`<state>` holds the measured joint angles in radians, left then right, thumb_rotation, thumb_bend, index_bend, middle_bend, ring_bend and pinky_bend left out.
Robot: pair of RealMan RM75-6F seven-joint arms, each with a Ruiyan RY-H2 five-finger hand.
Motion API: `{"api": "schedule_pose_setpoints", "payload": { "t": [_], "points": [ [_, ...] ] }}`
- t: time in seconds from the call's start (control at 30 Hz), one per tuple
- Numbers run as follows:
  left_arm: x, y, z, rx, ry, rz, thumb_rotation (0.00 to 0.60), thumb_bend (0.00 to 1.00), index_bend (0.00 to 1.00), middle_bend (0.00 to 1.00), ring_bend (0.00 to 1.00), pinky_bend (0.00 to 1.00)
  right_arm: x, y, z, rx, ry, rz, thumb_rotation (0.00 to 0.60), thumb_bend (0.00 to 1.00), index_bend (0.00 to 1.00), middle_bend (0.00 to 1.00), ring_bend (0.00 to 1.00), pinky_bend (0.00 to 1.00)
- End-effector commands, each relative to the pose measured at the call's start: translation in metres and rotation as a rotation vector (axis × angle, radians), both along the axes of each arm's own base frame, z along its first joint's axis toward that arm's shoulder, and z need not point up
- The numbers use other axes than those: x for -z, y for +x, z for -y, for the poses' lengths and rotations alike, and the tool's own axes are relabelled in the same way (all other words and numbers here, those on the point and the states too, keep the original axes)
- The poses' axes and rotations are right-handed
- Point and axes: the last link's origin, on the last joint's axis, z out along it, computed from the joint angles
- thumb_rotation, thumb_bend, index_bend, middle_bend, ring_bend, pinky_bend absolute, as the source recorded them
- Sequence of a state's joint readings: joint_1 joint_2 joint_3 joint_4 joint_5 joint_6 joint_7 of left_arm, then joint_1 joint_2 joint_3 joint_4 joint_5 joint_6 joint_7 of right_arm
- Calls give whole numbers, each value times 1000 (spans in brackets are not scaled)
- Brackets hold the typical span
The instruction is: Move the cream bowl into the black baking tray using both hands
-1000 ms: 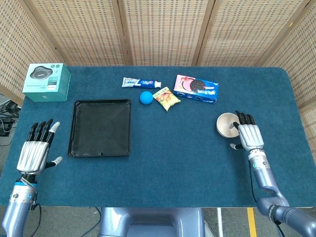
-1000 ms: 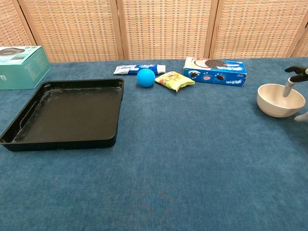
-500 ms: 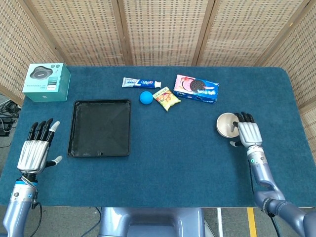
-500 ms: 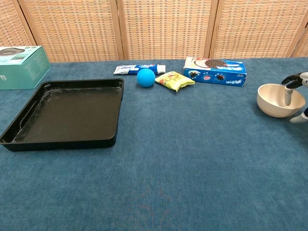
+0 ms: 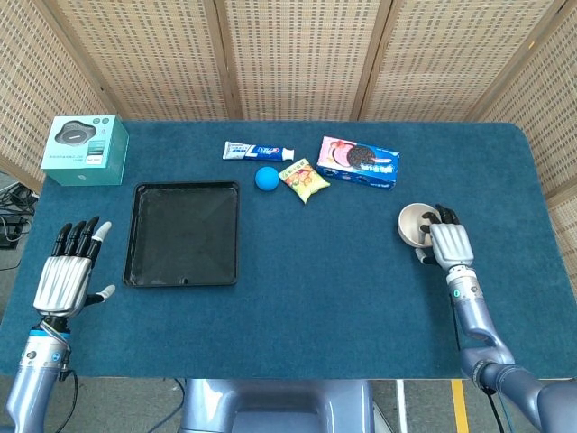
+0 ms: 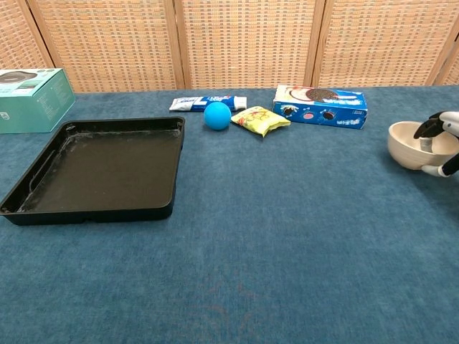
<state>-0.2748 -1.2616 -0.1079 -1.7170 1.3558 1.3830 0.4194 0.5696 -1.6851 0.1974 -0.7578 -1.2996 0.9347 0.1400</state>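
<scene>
Cream bowl [image 5: 414, 225], half hidden, gripped at its rim by right hand [image 5: 448, 244] fingers [image 6: 430, 125]; left hand [image 5: 61, 278] fingers released.

No lettering was legible: print on the cookie box [image 6: 320, 105], toothpaste tube [image 6: 208, 103] and teal box [image 5: 85, 149] was too small.

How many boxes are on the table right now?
2: a teal box at the table's far left corner, and a blue cookie box at the back, right of the snack packet. None seem hidden.
</scene>
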Motion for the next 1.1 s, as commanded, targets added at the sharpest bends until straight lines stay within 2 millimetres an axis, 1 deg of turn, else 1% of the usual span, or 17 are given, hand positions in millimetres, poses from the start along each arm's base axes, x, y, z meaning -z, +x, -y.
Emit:
{"api": "schedule_pose_setpoints", "payload": {
  "t": [0.03, 0.2, 0.33, 0.43, 0.57, 0.83, 0.87, 0.97, 1.07, 1.1],
  "points": [
    [0, 0, 0, 2, 0, 1, 600, 0, 0, 0, 0, 0, 0, 1, -1, -10, -3, -3, 600, 505, 686, 313, 10, 133],
    [-1, 1, 1, 4, 3, 5, 600, 0, 0, 0, 0, 0, 0, 6, -1, -32, -13, 1, 600, 490, 696, 322, 17, 135],
    [-1, 1, 1, 6, 1, 8, 600, 0, 0, 0, 0, 0, -2, 16, 1, -70, -22, 4, 600, 489, 697, 323, 20, 135],
    [-1, 1, 1, 6, 0, 10, 600, 0, 0, 0, 0, 0, -2, 27, 3, -106, -26, 5, 600, 488, 698, 323, 23, 135],
    [-2, 1, 0, 5, 0, 13, 600, 0, 0, 0, 0, 0, 1, 48, 6, -157, -16, 4, 600, 489, 702, 329, 27, 135],
    [-5, -1, -1, -2, 5, 31, 600, 0, 0, 0, 0, 0, 19, 102, 14, -261, 23, 5, 600, 489, 706, 332, 30, 138],
    [-6, -1, -2, -4, 6, 34, 600, 0, 0, 0, 0, 0, 22, 111, 15, -275, 31, 4, 600, 489, 706, 332, 30, 139],
    [-8, -3, -3, -10, 10, 44, 600, 0, 0, 0, 0, 0, 31, 130, 17, -312, 50, -4, 600, 491, 707, 333, 31, 140],
    [-11, -5, -4, -19, 16, 58, 600, 0, 0, 0, 0, 0, 43, 151, 17, -353, 77, -11, 600, 492, 708, 333, 35, 144],
    [-13, -6, -5, -23, 19, 64, 600, 0, 0, 0, 0, 0, 50, 161, 16, -369, 89, -10, 600, 493, 708, 333, 35, 144]
  ]
}}
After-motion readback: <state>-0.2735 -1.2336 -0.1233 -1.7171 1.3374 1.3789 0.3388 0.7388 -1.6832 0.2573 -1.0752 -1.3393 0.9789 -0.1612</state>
